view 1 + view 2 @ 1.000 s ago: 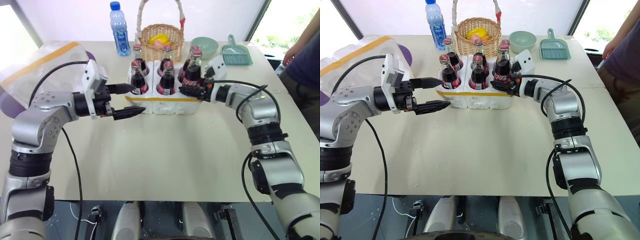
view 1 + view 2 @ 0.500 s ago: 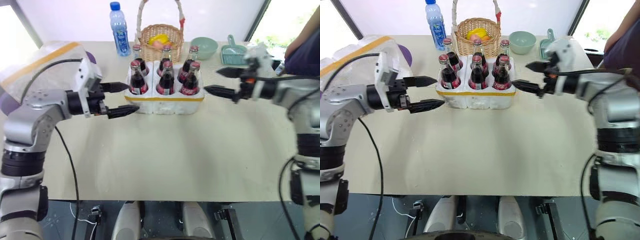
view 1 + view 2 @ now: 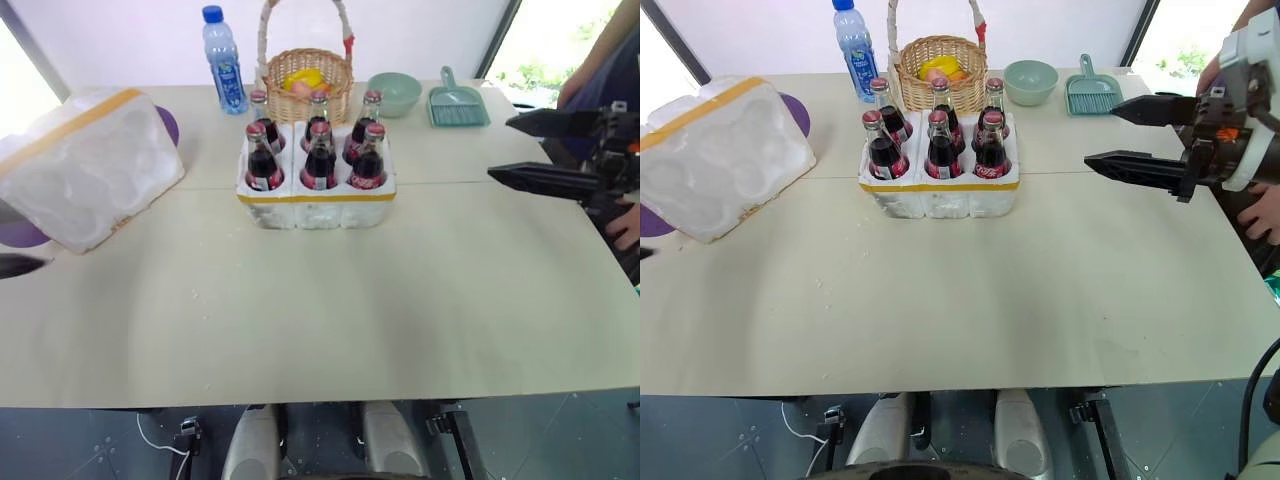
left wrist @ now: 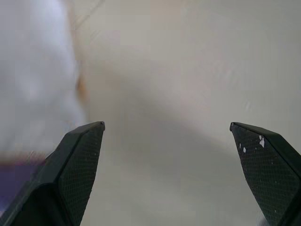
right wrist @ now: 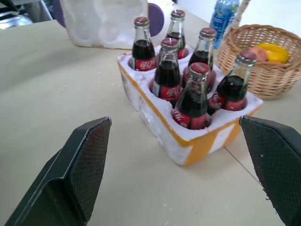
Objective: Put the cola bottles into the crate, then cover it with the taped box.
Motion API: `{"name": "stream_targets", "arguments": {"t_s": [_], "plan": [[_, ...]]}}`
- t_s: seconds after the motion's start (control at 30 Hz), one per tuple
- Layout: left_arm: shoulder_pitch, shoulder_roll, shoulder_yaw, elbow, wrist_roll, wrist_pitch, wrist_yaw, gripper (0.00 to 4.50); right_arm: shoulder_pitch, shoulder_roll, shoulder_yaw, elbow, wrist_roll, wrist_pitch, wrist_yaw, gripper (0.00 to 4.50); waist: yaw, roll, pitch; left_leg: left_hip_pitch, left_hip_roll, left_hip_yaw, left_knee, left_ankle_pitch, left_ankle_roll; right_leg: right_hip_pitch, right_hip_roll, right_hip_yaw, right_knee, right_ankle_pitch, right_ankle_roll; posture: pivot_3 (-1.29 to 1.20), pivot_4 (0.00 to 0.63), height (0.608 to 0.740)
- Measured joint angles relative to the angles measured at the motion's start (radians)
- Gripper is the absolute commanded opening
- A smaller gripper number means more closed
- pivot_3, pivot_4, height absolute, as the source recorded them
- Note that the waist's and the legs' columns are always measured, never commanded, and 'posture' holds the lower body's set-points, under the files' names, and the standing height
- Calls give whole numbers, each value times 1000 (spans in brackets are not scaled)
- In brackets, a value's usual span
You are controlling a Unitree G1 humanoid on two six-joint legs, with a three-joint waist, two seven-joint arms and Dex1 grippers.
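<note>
Left eye view: the box (image 3: 85,165) lies tilted at the bench's left, hollows facing you — nearest your left claw (image 4: 167,141), spread wide and empty; right claw (image 3: 1140,135) likewise.

1. A wide beige table (image 3: 330,320) is seen, its top marked by a seam.
2. A white wall (image 3: 420,30) is seen behind it.
3. Bright daylight is admitted through dark-framed windows (image 3: 545,40) at both far corners.
4. A dark grey floor (image 3: 560,440) is seen below the near edge.
</note>
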Motion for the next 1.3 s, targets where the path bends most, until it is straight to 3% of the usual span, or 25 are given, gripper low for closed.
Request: {"name": "stream_targets", "arguments": {"t_s": [0.1, 0.27, 0.37, 0.47, 0.83, 1.17, 1.23, 1.3], "plan": [[-152, 17, -148, 188, 84, -151, 35, 4500, -50, 13, 31, 6, 9, -9, 0, 4458, 4, 0, 0, 0, 0, 2, 0, 0, 0, 0, 0, 1, 0, 0, 0, 0, 150, 740], [-710, -122, -454, 439, 340, -292, 167, 4500, -110, 44, 91, 46, 3, -20, -9, 4458, 30, -3, -2, -2, 0, 3, 2, 0, 0, 0, 1, 1, 2, 3, 5, 0, 150, 740], [-911, -207, -572, 578, 472, -329, 238, 4500, -112, 50, 106, 52, 3, -19, -9, 4458, 35, -4, -1, -4, 0, 3, 5, 0, 1, 0, 1, 1, 2, 6, 10, 0, 150, 740], [-1016, -263, -644, 668, 565, -354, 325, 4500, -111, 49, 105, 53, 4, -17, -21, 4458, 30, -5, -1, -5, 0, 3, 6, -1, 1, 0, 0, 1, 1, 6, 11, 0, 150, 740], [-1107, -386, -680, 764, 644, -338, 483, 4500, 99, 11, -68, -61, 57, 75, -116, 4458, 27, -6, -1, -4, 0, 3, 7, -1, 1, -1, 1, 1, 2, 6, 11, 0, 150, 740], [-1106, -421, -680, 784, 654, -268, 495, 4500, 128, -11, -137, -97, 103, 122, -195, 4458, 28, -7, -1, -4, 0, 3, 8, -1, 1, 0, 1, 2, 3, 6, 11, 0, 150, 740], [-1106, -421, -680, 784, 657, -254, 481, 3950, 129, -11, -137, -97, 105, 121, -206, 4500, 28, -7, -1, -4, 0, 3, 8, -1, 1, 0, 1, 2, 3, 6, 11, 0, 150, 740], [-1110, -421, -681, 783, 662, -240, 460, 3950, 128, -11, -137, -97, 105, 120, -218, 4500, 28, -6, -1, -4, 0, 3, 8, -1, 1, 0, 0, 2, 3, 6, 11, 0, 150, 740]]}}
